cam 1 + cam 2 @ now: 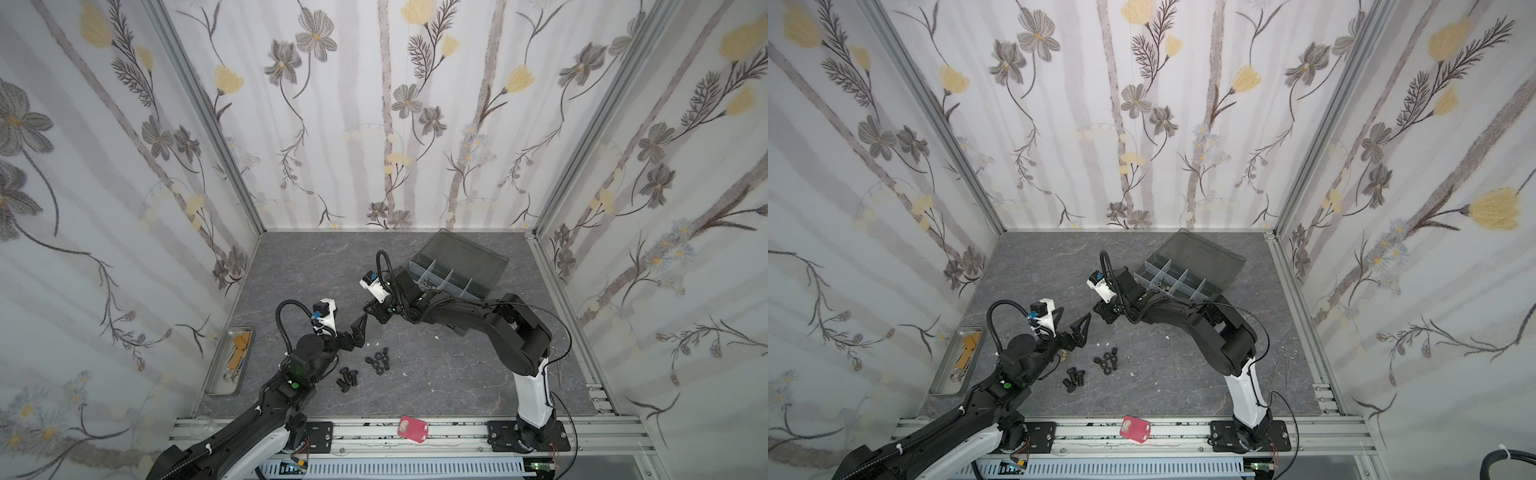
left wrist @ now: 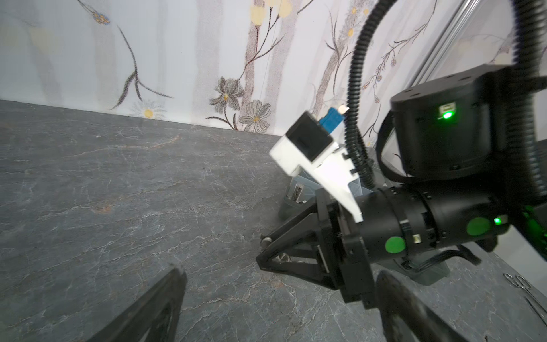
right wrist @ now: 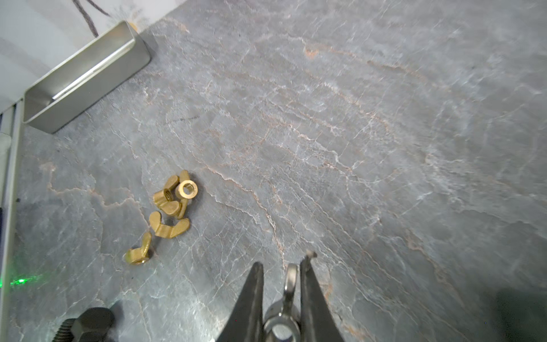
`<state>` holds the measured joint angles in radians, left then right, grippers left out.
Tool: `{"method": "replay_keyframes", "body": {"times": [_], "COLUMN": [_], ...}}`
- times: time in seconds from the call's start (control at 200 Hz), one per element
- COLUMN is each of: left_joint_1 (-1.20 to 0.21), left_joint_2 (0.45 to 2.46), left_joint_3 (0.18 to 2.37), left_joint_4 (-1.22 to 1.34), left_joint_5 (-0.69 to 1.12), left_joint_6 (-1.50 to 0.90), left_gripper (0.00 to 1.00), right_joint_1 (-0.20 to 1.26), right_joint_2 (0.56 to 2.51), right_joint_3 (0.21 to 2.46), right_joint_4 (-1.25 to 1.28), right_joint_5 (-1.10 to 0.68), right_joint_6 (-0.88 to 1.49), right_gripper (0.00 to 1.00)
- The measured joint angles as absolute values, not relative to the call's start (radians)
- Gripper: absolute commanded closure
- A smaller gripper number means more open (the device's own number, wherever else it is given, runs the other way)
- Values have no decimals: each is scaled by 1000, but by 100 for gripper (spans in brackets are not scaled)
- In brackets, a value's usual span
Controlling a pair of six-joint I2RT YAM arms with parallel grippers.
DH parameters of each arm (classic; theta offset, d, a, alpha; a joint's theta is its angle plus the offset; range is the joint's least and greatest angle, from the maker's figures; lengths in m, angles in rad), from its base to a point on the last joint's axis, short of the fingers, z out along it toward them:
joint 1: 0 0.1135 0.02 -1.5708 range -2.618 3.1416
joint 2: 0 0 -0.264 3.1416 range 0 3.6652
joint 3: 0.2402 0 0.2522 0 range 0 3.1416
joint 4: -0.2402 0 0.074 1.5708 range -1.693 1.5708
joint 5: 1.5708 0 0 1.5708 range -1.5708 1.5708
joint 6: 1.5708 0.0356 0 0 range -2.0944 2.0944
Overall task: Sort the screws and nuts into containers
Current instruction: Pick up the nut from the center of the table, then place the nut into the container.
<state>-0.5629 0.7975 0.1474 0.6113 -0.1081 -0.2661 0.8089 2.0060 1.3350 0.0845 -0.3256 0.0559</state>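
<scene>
Between the fingertips of the right pincer (image 3: pixel 282 261), over the middle of the tabletop (image 3: pixel 355 148), a silver wing nut (image 3: pixel 289 287) is sitting clamped by one wing, the jaws drawn in close on it. The step in hand looks like a pick just made. The next move is probably a carry to the far right, where the organizer box (image 1: pixel 1183 276) is standing with its smoky lid (image 1: pixel 467 253) thrown back. That calls for holding the thin wing firmly and choosing a cell meant for nuts.

Just to the left, the left pincer (image 1: pixel 357 332) is hanging spread wide and gripping nothing. Nearer, black hex nuts (image 1: pixel 378 361) and black bolts (image 1: pixel 347 378) are lying loose on the tabletop. A small heap of brass wing nuts (image 3: pixel 170 207) is lying apart from them, and the steel tray (image 1: pixel 216 390) is resting at the far-left edge.

In both top views the held nut is hiding behind the pincer, so whether it is clear of the tabletop I cannot tell. The right arm is covering the near side of the box. The cells' contents are hard to read, apart from one silver bolt (image 2: pixel 297 191) showing through the clear wall. In the left wrist view the left fingers (image 2: pixel 165 296) are blurring and running out of frame.
</scene>
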Motion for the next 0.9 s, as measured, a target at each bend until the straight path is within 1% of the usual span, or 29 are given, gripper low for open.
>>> {"method": "replay_keyframes", "body": {"times": [0.17, 0.47, 0.625, 0.904], "left_joint_1": [-563, -567, -590, -611], "left_joint_2": [961, 1216, 1275, 1290], "left_joint_3": [228, 434, 488, 471], "left_joint_4": [693, 759, 769, 773], "left_joint_5": [-107, 6, 35, 42], "left_joint_6": [-270, -260, -235, -224], "left_gripper": [0, 0, 0, 0], "right_joint_1": [751, 659, 590, 478], "right_joint_2": [1941, 1848, 1816, 1803], "right_joint_3": [1311, 1275, 1255, 1251], "right_joint_4": [94, 82, 67, 33], "right_joint_5": [-349, -352, -334, -301], "right_joint_6": [64, 72, 90, 120], "right_gripper": [99, 100, 100, 100]}}
